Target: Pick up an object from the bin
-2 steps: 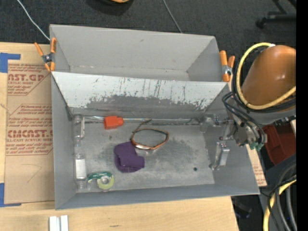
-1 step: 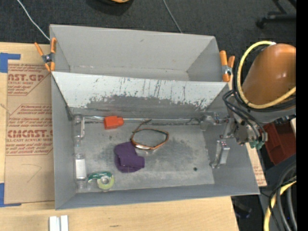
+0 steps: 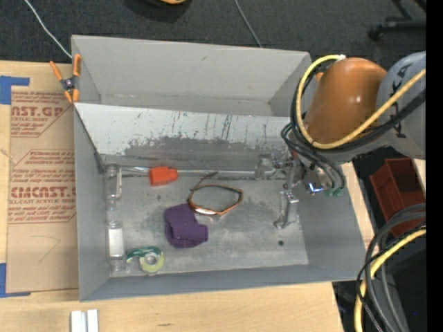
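Observation:
My gripper [image 3: 284, 213] hangs low over the bare floor at the right end of the bin, with nothing seen in it. The nearest loose thing is a thin copper-coloured ring [image 3: 215, 200], lying flat to its left near the bin's middle. A crumpled purple cloth [image 3: 184, 227] touches the ring's lower left edge. A small orange block [image 3: 163, 176] sits farther left, near the back wall.
A long pale rod [image 3: 208, 172] lies along the foot of the back wall. At the left side lie a clear vial [image 3: 115, 241] and a small green-and-white tape roll [image 3: 149, 259]. The arm with its orange cover reaches in over the right rim.

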`<move>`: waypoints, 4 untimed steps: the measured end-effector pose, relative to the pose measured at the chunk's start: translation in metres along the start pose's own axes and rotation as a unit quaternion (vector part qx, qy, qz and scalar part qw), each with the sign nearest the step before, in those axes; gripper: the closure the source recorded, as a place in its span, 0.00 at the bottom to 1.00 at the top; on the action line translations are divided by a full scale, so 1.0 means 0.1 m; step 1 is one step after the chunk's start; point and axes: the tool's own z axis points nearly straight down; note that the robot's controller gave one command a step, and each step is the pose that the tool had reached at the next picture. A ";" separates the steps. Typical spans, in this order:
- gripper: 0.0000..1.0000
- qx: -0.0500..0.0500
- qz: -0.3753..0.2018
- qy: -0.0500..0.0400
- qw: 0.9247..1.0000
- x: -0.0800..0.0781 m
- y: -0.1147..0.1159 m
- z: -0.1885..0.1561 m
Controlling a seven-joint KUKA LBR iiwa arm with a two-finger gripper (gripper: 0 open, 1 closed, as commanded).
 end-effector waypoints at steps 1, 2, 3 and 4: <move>0.00 -0.001 0.054 -0.003 0.999 -0.11 0.54 0.00; 0.00 0.000 -0.050 0.000 0.999 -0.36 0.46 0.73; 0.00 -0.002 -0.001 -0.003 1.000 -0.22 0.92 0.82; 0.00 0.000 -0.051 -0.002 0.999 -0.28 1.00 1.16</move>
